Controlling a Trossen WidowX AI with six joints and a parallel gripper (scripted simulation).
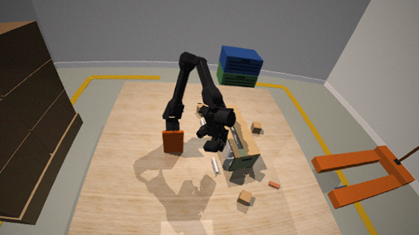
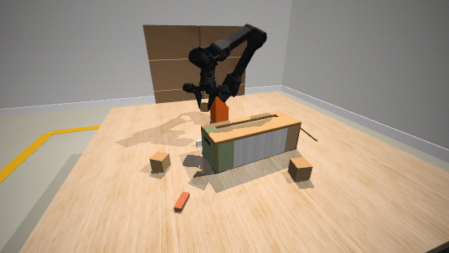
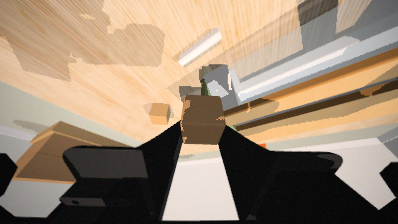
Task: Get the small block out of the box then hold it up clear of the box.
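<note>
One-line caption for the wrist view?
Gripper shut on the small brown block, raised above the table beside the box.

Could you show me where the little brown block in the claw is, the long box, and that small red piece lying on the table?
block [image 3: 202, 119], wrist view, its front face
box [image 2: 259, 142], exterior view, its clear front
red piece [image 2: 181, 201], exterior view, its top

Crates: blue crate [image 1: 241, 60] stacked on green crate [image 1: 238, 78], by the back wall
Pallet jack: orange [image 1: 364, 175], right of the table
Loose cubes: tan cube [image 2: 160, 161] and tan cube [image 2: 301, 169] on the table
Small brick: orange-red [image 2: 181, 201], lying flat
</note>
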